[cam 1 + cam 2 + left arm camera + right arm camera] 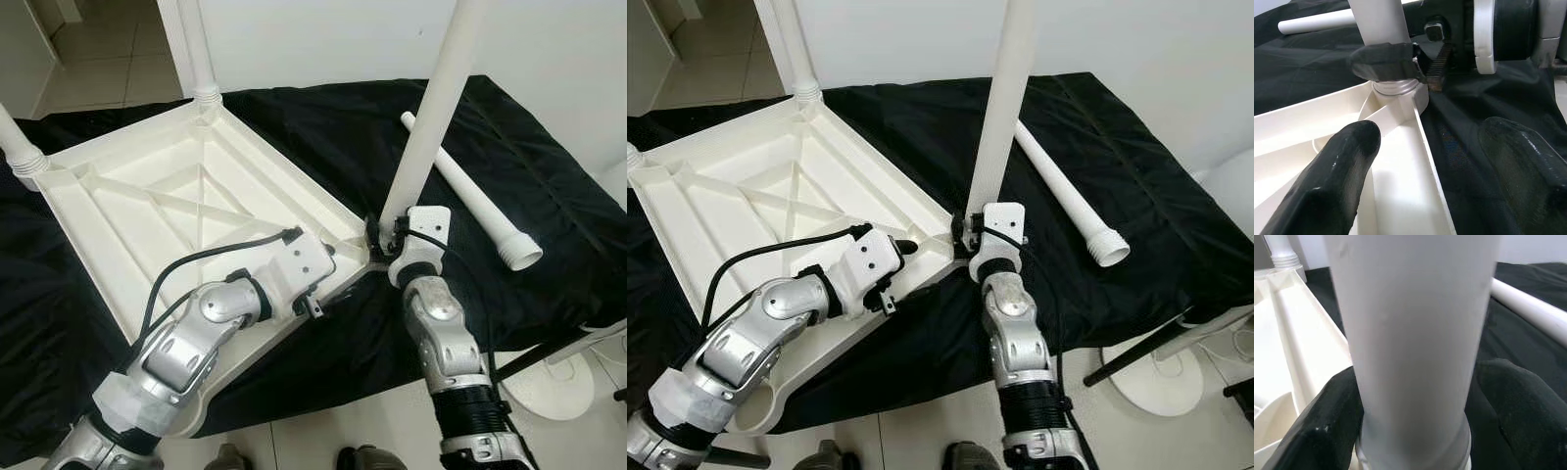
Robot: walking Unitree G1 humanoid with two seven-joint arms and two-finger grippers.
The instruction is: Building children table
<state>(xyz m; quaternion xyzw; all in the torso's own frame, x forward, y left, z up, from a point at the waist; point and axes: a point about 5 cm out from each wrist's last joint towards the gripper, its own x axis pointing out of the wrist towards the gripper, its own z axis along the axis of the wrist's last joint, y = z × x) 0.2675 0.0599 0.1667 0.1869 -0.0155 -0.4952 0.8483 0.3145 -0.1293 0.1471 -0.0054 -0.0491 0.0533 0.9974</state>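
R gripper (384,235) clamping stiff, light-looking leg (431,113) near socket; L gripper (1420,161) gaping, straddling tabletop (147,196) rim, holding nothing.

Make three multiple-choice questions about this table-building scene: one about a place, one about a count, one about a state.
1. Where does the loose white plastic tube leg lie?
A. on the black cloth, to the robot's right of the tabletop
B. on the tiled floor
C. inside the tabletop

2. How many legs stand upright at corners of the upturned white plastic tabletop?
A. one
B. three
C. four

3. What is the right gripper doing?
A. hanging idle
B. closed around the base of the upright white leg
C. pressing on the loose leg

Answers:
1 A: the tube rests on the cloth beside the tabletop.
2 B: legs rise from three corners, and the fourth leg lies loose.
3 B: the right wrist view shows a black finger on each side of the leg, just above its socket.

The left gripper hovers open at the same corner.
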